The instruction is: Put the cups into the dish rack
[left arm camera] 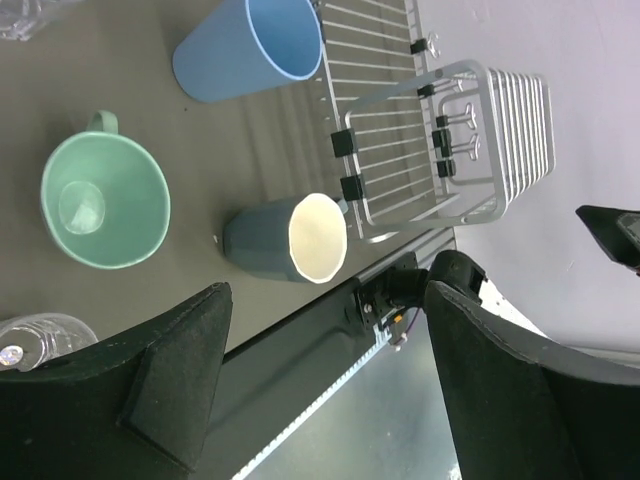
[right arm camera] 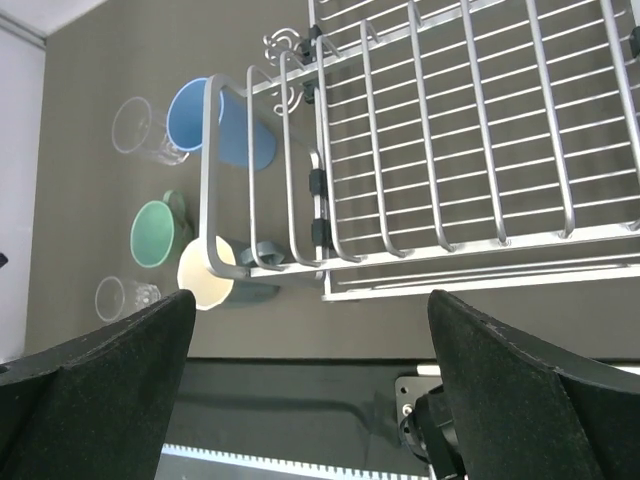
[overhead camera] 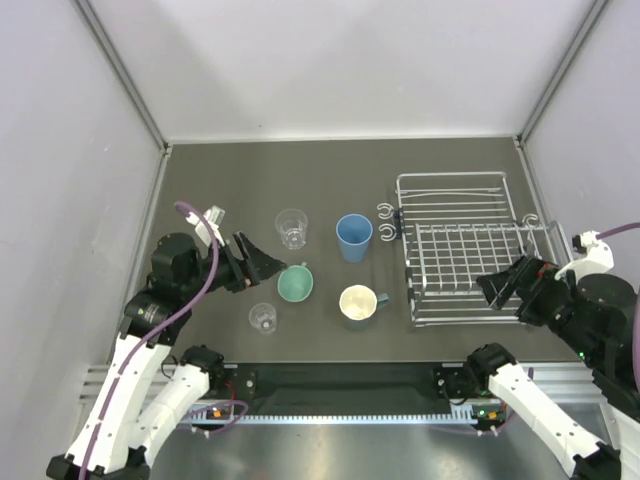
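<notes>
A dark worktop (overhead camera: 230, 180) is seen from above. A rectangular silver wire-grid dish rack (overhead camera: 462, 250) sits by the right edge, with no cup in it yet. Five cups stand upright mid-worktop, left of the rack. A larger clear plastic tumbler (overhead camera: 291, 228) and a blue tumbler (overhead camera: 353, 237) are toward the far edge. A teal-green mug (overhead camera: 295, 284) and a cream mug (overhead camera: 357, 302) with a teal handle are nearer. A smaller clear tumbler (overhead camera: 262, 318) is closest to the near edge.

The left gripper (overhead camera: 262, 266) hovers just left of the teal-green mug, jaws spread and empty; its height is hard to judge from above. The right gripper (overhead camera: 500, 286) hangs over the rack's near-right corner, likewise spread wide and holding nothing.

The first pick appears due, probably the cream mug. It should go best if the left fingers (left arm camera: 170, 390) straddle the mug's wall away from the handle and close firmly before lifting.

The wrist views best show the cream mug's dark teal outside. Both wrist views show the rack's raised end bars from close by.
</notes>
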Action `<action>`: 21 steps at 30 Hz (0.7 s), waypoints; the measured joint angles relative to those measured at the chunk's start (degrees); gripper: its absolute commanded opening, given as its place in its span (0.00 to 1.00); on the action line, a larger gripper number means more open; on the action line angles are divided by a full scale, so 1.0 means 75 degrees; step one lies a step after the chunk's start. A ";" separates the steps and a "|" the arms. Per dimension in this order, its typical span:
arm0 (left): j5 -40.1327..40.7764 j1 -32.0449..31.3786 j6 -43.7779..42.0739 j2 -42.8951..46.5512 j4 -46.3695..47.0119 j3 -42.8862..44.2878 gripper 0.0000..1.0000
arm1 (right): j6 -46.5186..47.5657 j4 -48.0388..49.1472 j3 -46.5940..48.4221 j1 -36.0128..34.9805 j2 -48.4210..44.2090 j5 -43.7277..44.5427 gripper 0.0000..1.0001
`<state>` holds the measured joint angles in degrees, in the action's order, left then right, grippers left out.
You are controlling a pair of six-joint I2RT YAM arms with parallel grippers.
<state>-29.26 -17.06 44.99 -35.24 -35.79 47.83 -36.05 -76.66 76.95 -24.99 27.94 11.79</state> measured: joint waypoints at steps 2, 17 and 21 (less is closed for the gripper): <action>-0.0093 -0.0035 -0.0020 -0.0137 0.0003 -0.0012 0.81 | 0.0073 -0.0020 0.0003 0.0000 0.0000 -0.0082 1.00; 0.2005 -0.4205 0.0189 -0.3063 0.0595 0.0023 0.74 | 0.0408 -0.0096 0.0061 -0.0003 0.0061 -0.1169 1.00; 0.2806 -0.4867 0.0204 -0.3981 0.0603 0.0420 0.71 | 0.0469 -0.0114 0.0067 -0.0003 0.0061 -0.1233 1.00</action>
<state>-8.21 -53.56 46.52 -65.10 -31.27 50.98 -32.53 -77.52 77.45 -25.02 28.40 2.55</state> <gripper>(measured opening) 0.730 0.996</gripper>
